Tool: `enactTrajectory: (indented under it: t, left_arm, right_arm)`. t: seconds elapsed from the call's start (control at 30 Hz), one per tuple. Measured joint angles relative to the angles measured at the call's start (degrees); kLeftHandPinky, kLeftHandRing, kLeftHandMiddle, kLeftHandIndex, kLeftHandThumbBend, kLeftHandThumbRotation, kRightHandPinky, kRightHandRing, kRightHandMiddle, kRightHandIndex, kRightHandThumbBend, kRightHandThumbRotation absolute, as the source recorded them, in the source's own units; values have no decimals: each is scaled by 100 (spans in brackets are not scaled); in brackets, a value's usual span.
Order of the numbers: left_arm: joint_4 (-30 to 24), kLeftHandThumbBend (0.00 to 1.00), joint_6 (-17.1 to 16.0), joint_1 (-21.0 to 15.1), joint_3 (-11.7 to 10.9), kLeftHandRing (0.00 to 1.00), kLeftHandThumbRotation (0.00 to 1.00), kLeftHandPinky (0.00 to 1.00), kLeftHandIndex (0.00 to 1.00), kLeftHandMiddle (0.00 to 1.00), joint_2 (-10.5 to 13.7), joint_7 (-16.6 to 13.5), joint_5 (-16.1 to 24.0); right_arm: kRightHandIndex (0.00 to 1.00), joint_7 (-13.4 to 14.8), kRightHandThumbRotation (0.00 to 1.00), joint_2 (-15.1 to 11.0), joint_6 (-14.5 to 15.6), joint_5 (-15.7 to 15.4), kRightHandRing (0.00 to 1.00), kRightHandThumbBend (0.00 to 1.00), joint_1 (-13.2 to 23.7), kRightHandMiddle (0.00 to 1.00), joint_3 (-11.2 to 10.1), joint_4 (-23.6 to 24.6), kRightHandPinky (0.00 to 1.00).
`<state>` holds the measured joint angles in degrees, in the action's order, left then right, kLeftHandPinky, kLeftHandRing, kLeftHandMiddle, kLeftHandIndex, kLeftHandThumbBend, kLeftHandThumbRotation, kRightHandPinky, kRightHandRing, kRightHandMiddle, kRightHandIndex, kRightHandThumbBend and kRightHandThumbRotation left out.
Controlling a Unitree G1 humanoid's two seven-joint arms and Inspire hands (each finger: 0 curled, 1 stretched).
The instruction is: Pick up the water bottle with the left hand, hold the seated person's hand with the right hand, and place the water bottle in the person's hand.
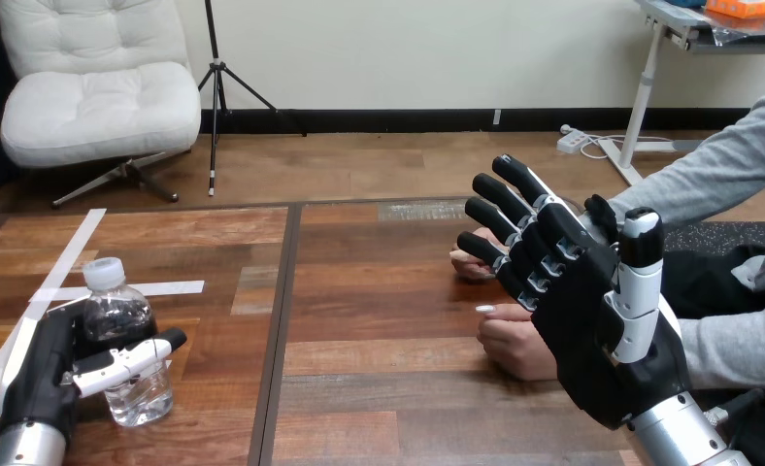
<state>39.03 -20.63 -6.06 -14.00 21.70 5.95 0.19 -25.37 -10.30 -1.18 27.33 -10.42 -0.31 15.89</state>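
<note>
A clear water bottle (126, 349) with a white cap stands upright on the wooden table (379, 388) at the near left. My left hand (44, 374) is wrapped round it, thumb across its front and fingers behind it. My right hand (578, 306) is raised at the right with its fingers straight and spread, open, palm facing up toward me. It hangs in front of the person's two hands, touching neither that I can see. One person's hand (468, 262) rests on the table behind my fingers. The other person's hand (515, 340) lies nearer, loosely closed, just left of my palm.
The person's grey sleeves (718, 184) come in from the right edge. White tape strips (63, 267) cross the table's left part. A dark seam (283, 320) runs down the tabletop between the bottle and the person's hands.
</note>
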Motion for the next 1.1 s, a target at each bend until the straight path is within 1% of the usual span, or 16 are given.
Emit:
enactTrajectory:
  t: [0.23,0.37,0.43,0.53,0.63,0.73,0.83,0.9,1.0,1.1]
  left_arm:
    - [143,58,-278,0,1,42,0,38,46,46,-3,-3,1]
    - [185,59,-440,0,9,42,0,38,46,46,-5,-48,44]
    - [209,59,-546,0,12,42,0,38,46,46,-5,-65,50]
    - [233,60,-701,0,13,41,0,37,46,45,-5,-75,50]
    - [234,60,-832,-1,13,41,0,37,46,45,-5,-76,50]
    - [232,60,-943,-3,13,40,0,36,45,44,-5,-58,28]
    - [221,60,-1028,-4,12,40,0,36,45,44,-5,-15,11]
    - [208,61,-1067,-4,12,40,0,36,45,44,-5,18,2]
    - [187,61,-1118,-4,12,39,0,35,45,44,-7,61,-9]
    - [155,61,-1152,-3,12,39,0,35,45,44,-8,102,-18]
  right_arm:
    - [95,-5,100,-11,-2,-42,96,91,1,95,0,-2,91]
    - [95,-28,100,-29,-23,-131,97,91,4,95,0,-11,92]
    - [94,-54,100,-39,-76,-205,96,91,9,94,0,-41,92]
    - [93,-105,100,-62,-233,-384,95,91,32,93,0,-132,91]
    - [91,-139,100,-105,-402,-591,94,92,83,91,-4,-268,90]
    - [88,-149,100,-158,-528,-828,89,95,155,88,-10,-405,85]
    - [86,-101,100,-219,-749,-1190,86,95,247,85,-13,-600,80]
    - [85,-51,100,-276,-957,-1469,84,95,322,84,-15,-770,76]
    - [83,0,98,-373,-1280,-1800,82,92,446,82,-31,-1048,72]
    - [82,18,97,-462,-1600,-2012,81,92,583,82,-63,-1342,71]
